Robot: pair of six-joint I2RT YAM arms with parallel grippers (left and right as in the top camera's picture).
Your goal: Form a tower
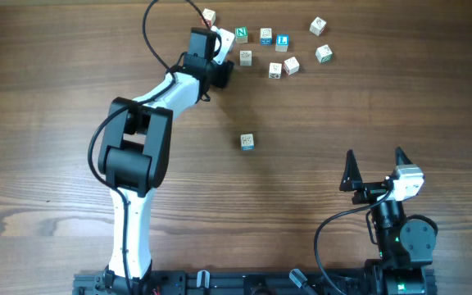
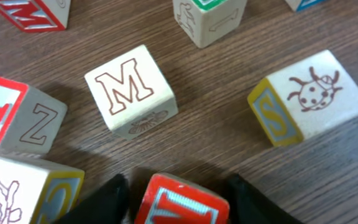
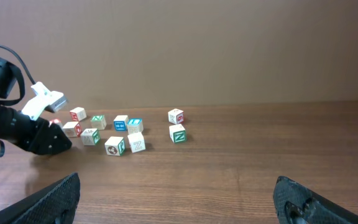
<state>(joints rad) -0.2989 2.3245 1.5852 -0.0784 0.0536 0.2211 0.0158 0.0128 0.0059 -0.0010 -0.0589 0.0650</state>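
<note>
Two grippers, two very different jobs right now. Closest to the base, the right gripper (image 1: 374, 156) is held well up at its own end of the table (image 1: 56, 98), jaws spread wide and holding nothing. I'd say it is parked there so it doesn't crowd the work.

Out at mid-table is the tower (image 1: 247, 142), standing alone on bare wood, well apart from everything else, with a pale top face and a blue face showing low down. From straight above I can't tell how many cubes tall it is. Standing on its own makes sense, since a hand can come down over it without knocking any neighbours.

Further out, the left arm (image 1: 138, 139) reaches to the far end, where the loose blocks (image 1: 282, 40) lie scattered. Its wrist camera gives the close look. The left gripper (image 2: 178, 183) has its black fingers (image 2: 107, 199) on either side of a red-bordered block (image 2: 182, 205), straddling it squarely. Whether they press on it or stop just short, I cannot tell.

Just beyond sit an M block (image 2: 131, 87), a ladybird block (image 2: 312, 93) to the right and a Z block (image 2: 33, 127) to the left. All are near, but none touches the red one. My read is that this is the pick of the next cube, and the lift should go straight up to miss those neighbours.
</note>
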